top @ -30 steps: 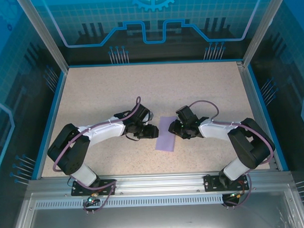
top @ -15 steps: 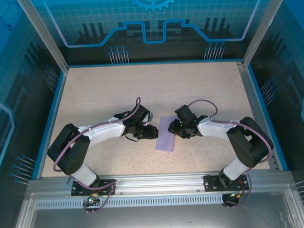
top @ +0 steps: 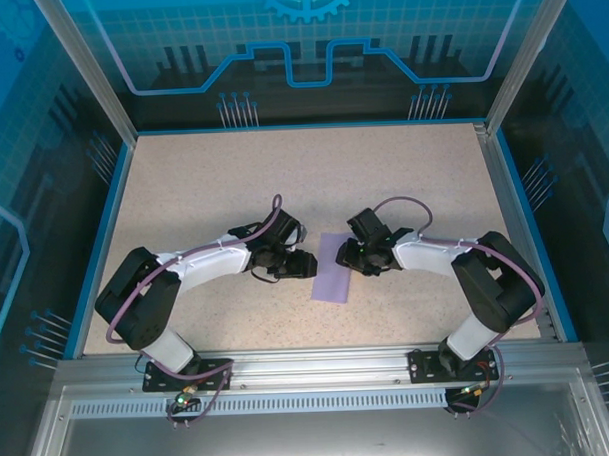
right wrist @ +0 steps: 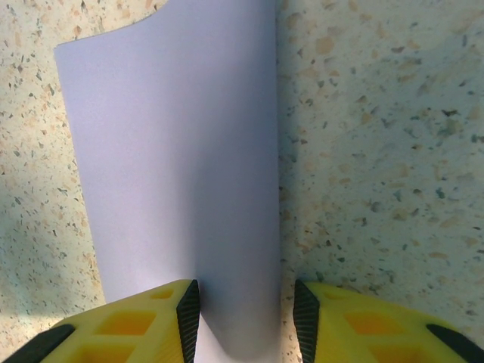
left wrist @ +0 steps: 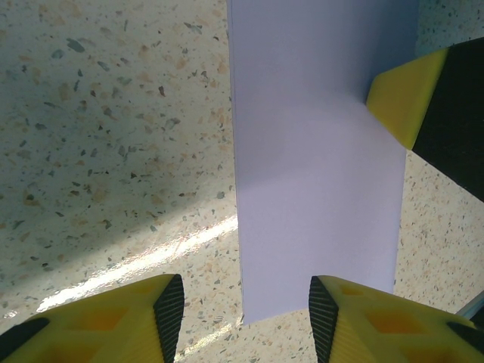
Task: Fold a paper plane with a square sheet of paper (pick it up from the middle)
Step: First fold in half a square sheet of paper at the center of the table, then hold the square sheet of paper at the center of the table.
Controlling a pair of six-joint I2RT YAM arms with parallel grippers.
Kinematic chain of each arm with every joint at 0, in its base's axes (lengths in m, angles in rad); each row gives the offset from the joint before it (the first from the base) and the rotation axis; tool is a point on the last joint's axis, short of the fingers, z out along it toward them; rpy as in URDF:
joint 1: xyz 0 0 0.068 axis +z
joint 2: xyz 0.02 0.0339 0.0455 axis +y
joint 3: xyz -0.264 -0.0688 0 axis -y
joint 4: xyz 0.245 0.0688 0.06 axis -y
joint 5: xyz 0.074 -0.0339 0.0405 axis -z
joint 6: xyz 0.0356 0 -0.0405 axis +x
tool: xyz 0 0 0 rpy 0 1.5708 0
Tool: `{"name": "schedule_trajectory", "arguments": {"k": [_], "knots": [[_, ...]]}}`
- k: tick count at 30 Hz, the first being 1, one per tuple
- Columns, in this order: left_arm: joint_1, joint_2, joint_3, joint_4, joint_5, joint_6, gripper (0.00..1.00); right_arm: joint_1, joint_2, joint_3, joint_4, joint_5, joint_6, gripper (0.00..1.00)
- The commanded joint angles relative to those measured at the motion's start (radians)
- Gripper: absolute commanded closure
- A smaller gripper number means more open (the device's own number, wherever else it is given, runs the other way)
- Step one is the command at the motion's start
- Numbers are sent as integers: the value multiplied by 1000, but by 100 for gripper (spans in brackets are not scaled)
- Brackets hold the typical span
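Observation:
The square sheet of paper lies mid-table as a narrow lavender strip between both grippers. My left gripper sits low at its left edge, open; in the left wrist view the strip's near corner reaches between the yellow fingers of the left gripper. A right fingertip rests on the strip's far side. My right gripper is over the paper's upper right. In the right wrist view the paper curves up into a rounded fold that runs between the apart jaws of the right gripper, with bare table beside the right pad.
The speckled tabletop is ringed by a blue rim and transparent walls. An aluminium rail with both arm bases runs along the near edge. Purple cables loop over each wrist.
The right arm has shifted slightly left, its fingertips staying in place over the paper. The left arm and the paper look unmoved.

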Motion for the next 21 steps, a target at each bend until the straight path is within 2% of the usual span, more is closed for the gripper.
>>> {"name": "schedule_trajectory", "arguments": {"k": [1, 13, 21], "knots": [[-6, 10, 5, -5, 8, 2, 49, 34, 43, 32, 60, -10, -26, 59], [-5, 14, -1, 5, 15, -3, 49, 39, 60, 37, 66, -12, -19, 58], [-5, 44, 16, 61, 70, -34, 49, 39, 59, 29, 67, -12, -18, 59]]}}
